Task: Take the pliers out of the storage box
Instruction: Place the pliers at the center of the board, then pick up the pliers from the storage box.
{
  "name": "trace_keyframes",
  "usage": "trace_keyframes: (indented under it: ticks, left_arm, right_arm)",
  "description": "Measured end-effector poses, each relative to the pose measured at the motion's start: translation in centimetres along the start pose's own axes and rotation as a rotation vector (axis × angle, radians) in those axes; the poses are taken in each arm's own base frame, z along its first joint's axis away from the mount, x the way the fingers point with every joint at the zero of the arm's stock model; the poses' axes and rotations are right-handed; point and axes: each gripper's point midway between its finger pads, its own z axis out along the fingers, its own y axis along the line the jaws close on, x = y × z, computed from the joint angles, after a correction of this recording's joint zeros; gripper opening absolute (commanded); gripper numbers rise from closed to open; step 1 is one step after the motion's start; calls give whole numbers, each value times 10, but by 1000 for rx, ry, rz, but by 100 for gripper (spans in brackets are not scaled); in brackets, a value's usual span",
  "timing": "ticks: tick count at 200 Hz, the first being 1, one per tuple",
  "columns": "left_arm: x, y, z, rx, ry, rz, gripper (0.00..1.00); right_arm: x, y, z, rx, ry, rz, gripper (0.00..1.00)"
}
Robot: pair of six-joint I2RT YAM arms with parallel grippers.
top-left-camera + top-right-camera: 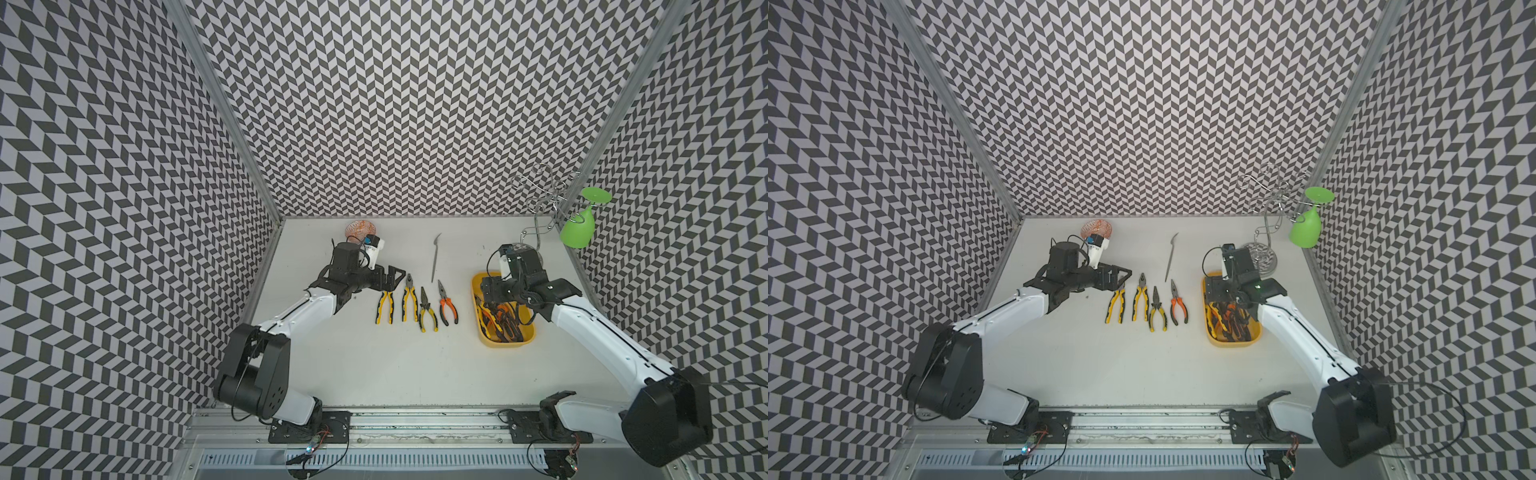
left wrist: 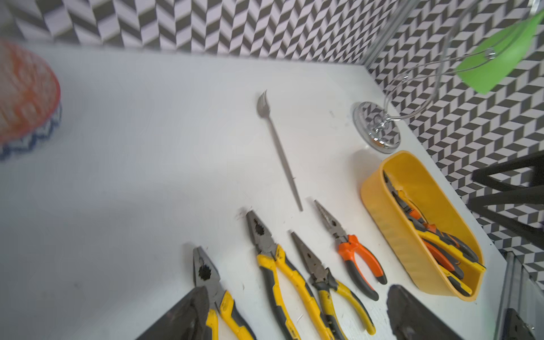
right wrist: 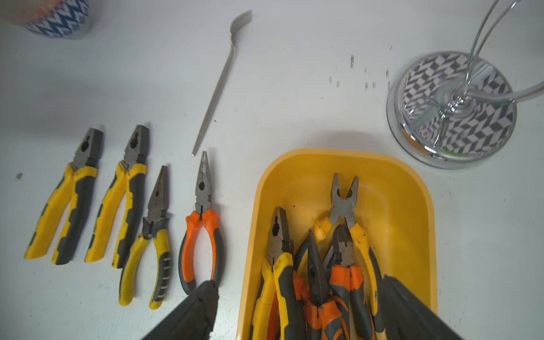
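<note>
done: four pliers (image 1: 409,290) are lying on the table (image 1: 374,365) | remaining: about five are sitting in the storage box (image 3: 338,154) | left gripper (image 1: 392,277) and right gripper (image 3: 300,281) are both hanging spread apart (nothing clamped)

Robot lab cell; chevron-patterned walls (image 1: 415,104), aluminium posts (image 1: 220,97); left arm (image 1: 299,311), right arm (image 1: 602,336) on a base rail (image 1: 415,419).

pliers (image 1: 409,298): four flat in row on table (image 1: 374,365) | rest piled in yellow storage box (image 3: 388,188)
</note>
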Motion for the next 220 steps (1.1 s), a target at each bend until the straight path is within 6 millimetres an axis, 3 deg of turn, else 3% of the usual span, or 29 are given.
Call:
trace_keyframes:
  ticks: [34,66,108,148,220]
  left_arm:
    - [-24,-31,-25,33,-107,234,98]
    - [-25,-57,-38,86,-124,415,98]
    - [-21,-84,-44,167,-139,526,98]
    - [-13,-91,-42,202,-122,566,98]
    - [-7,-103,-43,284,-116,573,98]
  right_arm:
    - [21,3,10,-7,143,1,72]
    - [41,5,11,-13,232,15,64]
    - [54,13,15,-15,288,14,56]
    - [71,17,29,-10,361,3,47]
    - [78,16,46,7,396,2,36]
